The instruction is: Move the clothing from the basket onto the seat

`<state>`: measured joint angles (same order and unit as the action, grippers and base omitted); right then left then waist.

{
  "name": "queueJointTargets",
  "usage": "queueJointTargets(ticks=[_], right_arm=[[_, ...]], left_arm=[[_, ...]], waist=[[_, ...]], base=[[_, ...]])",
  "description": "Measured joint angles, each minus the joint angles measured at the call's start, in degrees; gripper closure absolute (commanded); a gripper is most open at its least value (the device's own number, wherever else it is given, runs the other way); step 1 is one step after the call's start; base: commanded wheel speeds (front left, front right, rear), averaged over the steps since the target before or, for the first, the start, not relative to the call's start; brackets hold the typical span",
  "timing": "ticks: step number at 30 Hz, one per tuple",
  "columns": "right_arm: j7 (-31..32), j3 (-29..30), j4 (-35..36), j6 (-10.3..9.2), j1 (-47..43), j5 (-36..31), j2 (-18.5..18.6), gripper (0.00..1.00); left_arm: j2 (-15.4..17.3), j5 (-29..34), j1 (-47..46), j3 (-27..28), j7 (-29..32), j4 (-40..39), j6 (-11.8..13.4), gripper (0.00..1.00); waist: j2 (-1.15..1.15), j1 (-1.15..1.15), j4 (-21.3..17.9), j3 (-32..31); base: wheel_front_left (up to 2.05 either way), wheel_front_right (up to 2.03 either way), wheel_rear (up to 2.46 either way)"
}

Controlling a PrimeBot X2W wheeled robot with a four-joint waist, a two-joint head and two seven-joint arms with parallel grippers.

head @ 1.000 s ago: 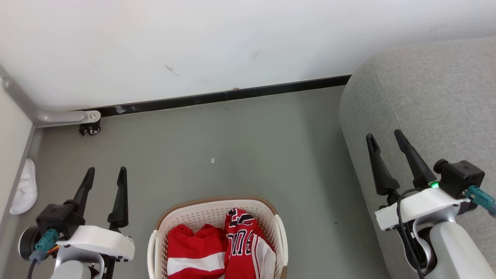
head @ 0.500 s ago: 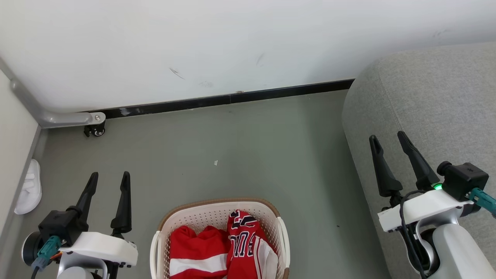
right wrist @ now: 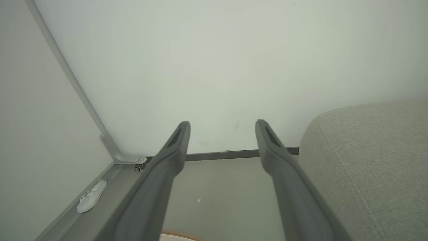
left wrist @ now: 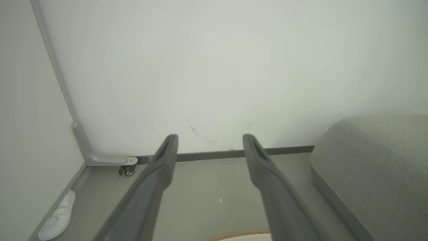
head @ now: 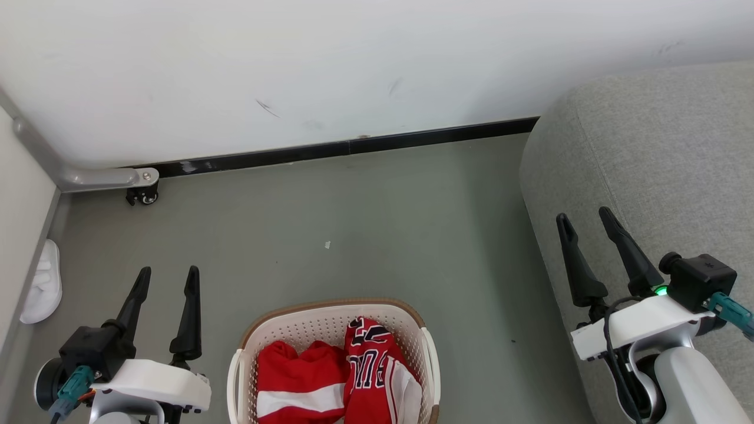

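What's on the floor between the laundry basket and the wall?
In the head view, bare grey floor lies between the basket and the wall, with just one tiny white scrap.

Bare floor (head: 412, 224) open between basket (head: 330, 305) and far wall (head: 353, 59), seat (head: 665, 147) bulking all along the right, slipper (head: 42, 282) and caster (head: 141, 196) tucked at the far left, basket mouth unobstructed from above, 2 pieces of clothing (head: 294, 377) heaped inside
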<state>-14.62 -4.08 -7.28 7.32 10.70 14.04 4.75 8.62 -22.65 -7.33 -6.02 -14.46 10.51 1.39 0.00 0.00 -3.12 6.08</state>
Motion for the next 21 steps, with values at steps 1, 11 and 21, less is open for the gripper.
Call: queueJointTargets(ticks=[1,11,21], right_arm=[[0.0,0.0,0.0,0.00,0.0,0.0,0.0,0.00],[0.0,0.1,0.2,0.00,-0.1,0.0,-0.1,0.00],[0.0,1.3,0.6,0.00,-2.1,0.0,-0.5,0.00]], left_arm=[[0.0,0.0,0.0,0.0,0.0,0.0,0.0,0.00],[0.2,0.1,0.8,-0.8,0.1,0.5,-0.2,0.00],[0.4,0.3,0.8,-1.9,0.8,1.1,-0.6,0.00]], waist=[[0.00,0.00,0.0,0.1],[0.00,0.00,-0.5,1.1],[0.00,0.00,-1.0,2.7]], base=[[0.00,0.00,0.00],[0.00,0.00,0.00],[0.00,0.00,0.00]])
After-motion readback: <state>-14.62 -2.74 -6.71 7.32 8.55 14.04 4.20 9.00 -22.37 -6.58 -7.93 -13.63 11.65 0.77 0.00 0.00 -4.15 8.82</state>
